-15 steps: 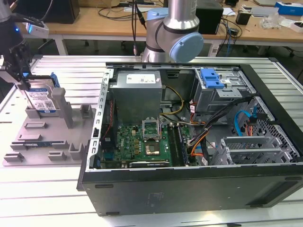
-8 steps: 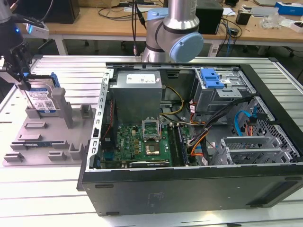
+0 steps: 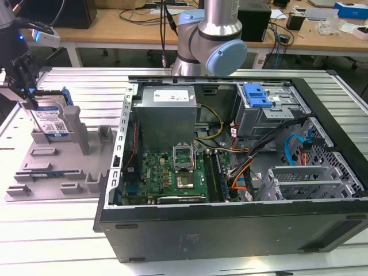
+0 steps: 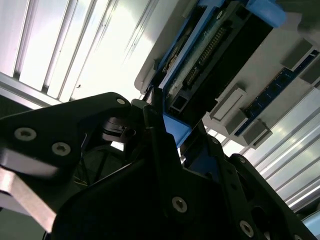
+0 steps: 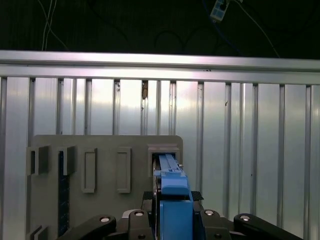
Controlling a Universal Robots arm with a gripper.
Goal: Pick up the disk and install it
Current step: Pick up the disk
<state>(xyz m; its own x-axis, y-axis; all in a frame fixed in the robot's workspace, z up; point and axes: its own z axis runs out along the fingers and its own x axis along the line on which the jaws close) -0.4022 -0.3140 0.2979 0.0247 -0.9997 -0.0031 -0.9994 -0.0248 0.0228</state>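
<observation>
The disk (image 3: pixel 53 121), silver with a white-and-blue label and a blue bracket, stands on edge in a slot at the back of the grey fixture tray (image 3: pixel 54 172), at the exterior view's left. My gripper (image 3: pixel 27 99) reaches down onto the disk's top corner. In the first wrist view the blue bracket edge of the disk (image 5: pixel 169 175) runs from the tray slot into my gripper (image 5: pixel 172 215), with a black finger on either side. In the second wrist view the disk (image 4: pixel 210 55) shows its connector side, and my gripper (image 4: pixel 172 131) is opening around its blue corner.
An open computer case (image 3: pixel 230 149) lies at the exterior view's right, holding a motherboard, power supply, cables and a drive cage with a blue latch (image 3: pixel 257 95). The arm's base (image 3: pixel 210 40) stands behind the case. The tray (image 5: pixel 100 150) rests on a ribbed aluminium table (image 3: pixel 69 230).
</observation>
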